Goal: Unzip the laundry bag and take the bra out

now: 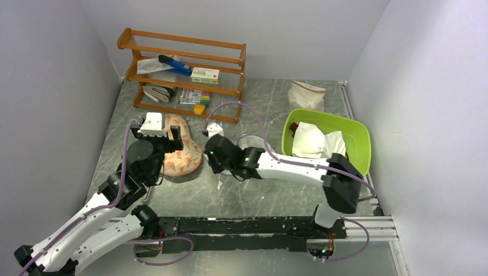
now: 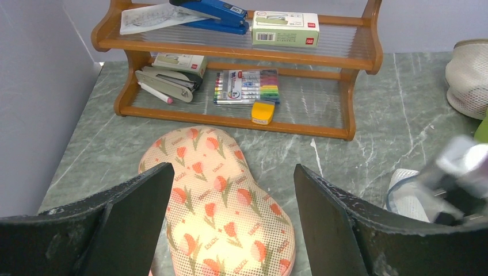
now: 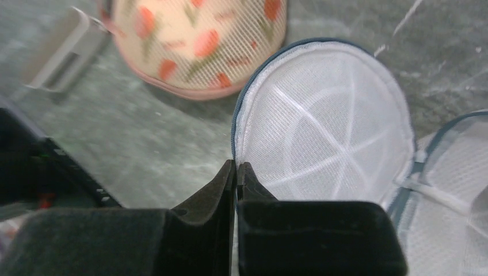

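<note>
The bag (image 3: pixel 322 126) lies unzipped on the desk (image 1: pixel 265 195), its two white mesh halves spread open side by side, just beside the floral pad (image 2: pixel 224 218). Both halves look empty: no dark red shows in them. A dark red scrap (image 1: pixel 294 127) peeps out among white things in the green tub (image 1: pixel 357 135); it may be the bra, but it is too small to tell. So the unzipping looks done, and the removal probably too. The right end effector (image 3: pixel 236 172) has its fingers pressed together at the bag's rim; whether they nip the rim is unclear. The left end effector (image 2: pixel 233 172) hangs over the pad, fingers wide apart, holding nothing.
</note>
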`<action>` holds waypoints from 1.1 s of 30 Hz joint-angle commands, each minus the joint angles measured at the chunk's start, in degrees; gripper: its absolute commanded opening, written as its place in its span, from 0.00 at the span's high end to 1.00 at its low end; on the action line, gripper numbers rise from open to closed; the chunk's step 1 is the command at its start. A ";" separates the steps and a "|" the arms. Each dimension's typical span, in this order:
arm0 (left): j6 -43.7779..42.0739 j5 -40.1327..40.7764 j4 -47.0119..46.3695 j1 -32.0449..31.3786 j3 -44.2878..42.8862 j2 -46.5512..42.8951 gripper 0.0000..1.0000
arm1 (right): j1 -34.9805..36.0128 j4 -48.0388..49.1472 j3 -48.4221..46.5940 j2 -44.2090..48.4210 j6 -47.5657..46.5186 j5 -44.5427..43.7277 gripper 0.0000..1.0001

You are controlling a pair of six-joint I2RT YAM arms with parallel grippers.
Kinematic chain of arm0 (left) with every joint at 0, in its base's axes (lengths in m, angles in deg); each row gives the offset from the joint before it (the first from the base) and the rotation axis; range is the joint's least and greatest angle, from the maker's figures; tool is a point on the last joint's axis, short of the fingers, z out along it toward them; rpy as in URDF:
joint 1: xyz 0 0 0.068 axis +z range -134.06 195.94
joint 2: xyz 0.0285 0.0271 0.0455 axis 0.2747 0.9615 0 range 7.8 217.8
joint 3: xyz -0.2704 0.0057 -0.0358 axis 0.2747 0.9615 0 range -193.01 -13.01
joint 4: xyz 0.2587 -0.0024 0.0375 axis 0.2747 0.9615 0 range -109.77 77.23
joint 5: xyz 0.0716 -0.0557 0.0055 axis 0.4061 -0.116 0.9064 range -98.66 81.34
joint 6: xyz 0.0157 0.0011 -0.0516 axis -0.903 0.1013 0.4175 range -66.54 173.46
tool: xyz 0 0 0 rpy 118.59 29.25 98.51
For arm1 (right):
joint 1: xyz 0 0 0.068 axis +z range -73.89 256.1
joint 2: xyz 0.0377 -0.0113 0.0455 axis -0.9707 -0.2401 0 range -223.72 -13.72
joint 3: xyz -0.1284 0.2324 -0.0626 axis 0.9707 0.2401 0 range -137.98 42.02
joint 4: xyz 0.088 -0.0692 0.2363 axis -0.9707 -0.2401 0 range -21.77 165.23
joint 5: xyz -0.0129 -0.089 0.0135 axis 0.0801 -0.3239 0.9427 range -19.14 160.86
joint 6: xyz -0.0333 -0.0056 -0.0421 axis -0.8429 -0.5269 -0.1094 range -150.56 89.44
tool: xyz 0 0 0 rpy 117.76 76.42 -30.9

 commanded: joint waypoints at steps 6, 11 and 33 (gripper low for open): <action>0.35 0.39 -1.47 -0.42 -0.19 -0.62 0.12 | -9.21 13.03 8.39 16.18 7.74 18.27 1.00; 0.35 0.27 -1.44 -0.42 -0.23 -0.57 0.12 | -14.08 20.43 12.44 21.19 13.55 28.75 1.00; 0.35 -0.44 -1.38 -0.42 -0.29 0.43 0.12 | -22.30 50.07 33.16 28.48 36.71 36.53 1.00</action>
